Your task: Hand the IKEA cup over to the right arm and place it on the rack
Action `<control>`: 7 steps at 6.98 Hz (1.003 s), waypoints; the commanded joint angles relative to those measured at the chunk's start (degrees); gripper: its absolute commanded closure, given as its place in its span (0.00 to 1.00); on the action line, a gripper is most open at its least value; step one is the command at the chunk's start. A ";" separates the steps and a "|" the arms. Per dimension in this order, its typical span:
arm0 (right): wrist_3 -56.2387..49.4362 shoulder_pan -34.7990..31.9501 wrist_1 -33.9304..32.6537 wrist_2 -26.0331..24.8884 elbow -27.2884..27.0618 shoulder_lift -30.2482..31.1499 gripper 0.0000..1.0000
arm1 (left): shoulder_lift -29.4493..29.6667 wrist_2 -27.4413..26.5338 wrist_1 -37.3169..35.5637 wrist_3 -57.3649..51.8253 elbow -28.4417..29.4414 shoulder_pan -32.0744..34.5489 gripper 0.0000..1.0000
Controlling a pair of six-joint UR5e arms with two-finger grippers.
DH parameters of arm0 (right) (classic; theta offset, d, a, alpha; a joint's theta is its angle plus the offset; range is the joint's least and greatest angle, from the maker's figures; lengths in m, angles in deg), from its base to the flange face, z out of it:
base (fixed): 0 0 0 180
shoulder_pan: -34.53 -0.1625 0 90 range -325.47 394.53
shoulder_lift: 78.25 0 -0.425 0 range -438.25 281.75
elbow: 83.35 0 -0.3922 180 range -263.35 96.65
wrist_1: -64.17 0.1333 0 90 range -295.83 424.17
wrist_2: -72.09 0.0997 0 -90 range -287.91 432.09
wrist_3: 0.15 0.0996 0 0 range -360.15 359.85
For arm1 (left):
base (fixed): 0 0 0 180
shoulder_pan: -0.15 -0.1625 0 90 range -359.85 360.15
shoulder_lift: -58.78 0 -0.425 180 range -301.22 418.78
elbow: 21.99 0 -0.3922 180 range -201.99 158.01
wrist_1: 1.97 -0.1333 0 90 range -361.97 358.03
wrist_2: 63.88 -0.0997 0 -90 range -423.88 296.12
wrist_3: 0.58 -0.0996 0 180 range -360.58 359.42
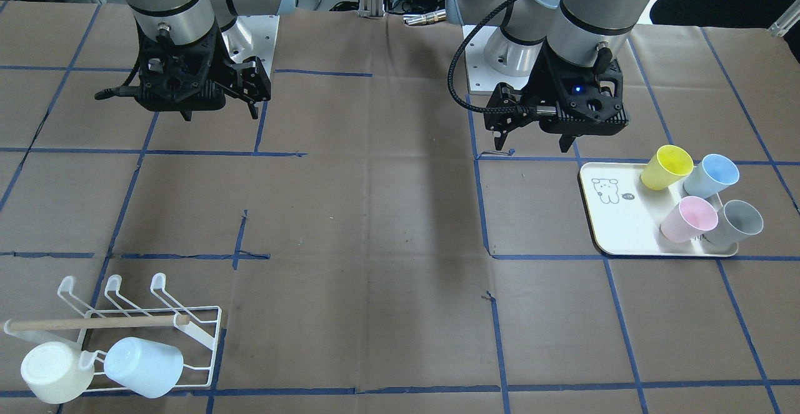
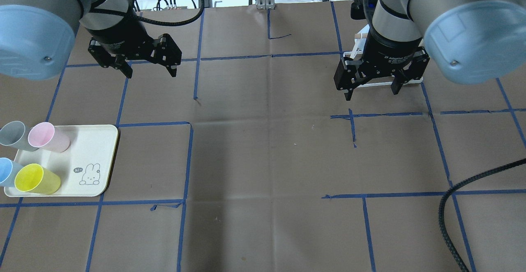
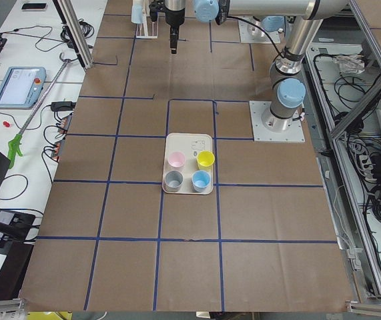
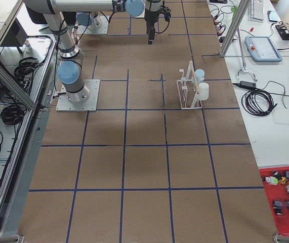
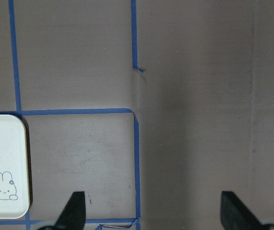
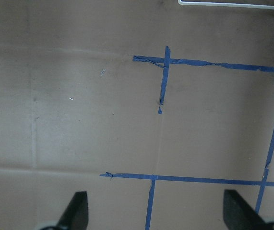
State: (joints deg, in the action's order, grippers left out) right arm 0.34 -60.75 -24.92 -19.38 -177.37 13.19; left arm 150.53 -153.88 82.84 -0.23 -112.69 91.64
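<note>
Four cups, yellow [image 1: 667,167], blue [image 1: 711,175], pink [image 1: 689,219] and grey [image 1: 741,222], lie on a cream tray [image 1: 619,226] on my left side. The white wire rack [image 1: 156,320] with a wooden dowel stands on my right side. It holds a white cup [image 1: 56,370] and a pale blue cup [image 1: 144,367]. My left gripper [image 2: 151,74] is open and empty, raised above the table beyond the tray [image 2: 94,148]. My right gripper [image 2: 372,94] is open and empty, raised, and hides most of the rack [image 2: 411,81] in the overhead view.
The table is covered in brown paper with a grid of blue tape. The left wrist view shows the tray's end off to the left of my left gripper [image 5: 153,213]. The right wrist view shows the rack's edge [image 6: 232,2] at the top. A ribbed black cable [image 2: 452,206] hangs above the table at the near right.
</note>
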 commanded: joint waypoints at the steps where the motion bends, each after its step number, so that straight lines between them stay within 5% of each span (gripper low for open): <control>1: 0.03 0.00 -0.47 0.24 -3.08 2.24 0.00 | 0.00 0.00 0.00 0.00 0.00 0.00 0.00; 7: -0.06 -0.08 -0.56 1.12 -2.66 2.25 0.00 | 0.00 0.00 0.00 0.00 -0.18 0.00 0.00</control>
State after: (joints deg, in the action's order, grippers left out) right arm 0.32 -60.96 -25.48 -18.19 -180.05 15.52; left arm 150.53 -153.89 82.84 -0.23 -112.81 91.64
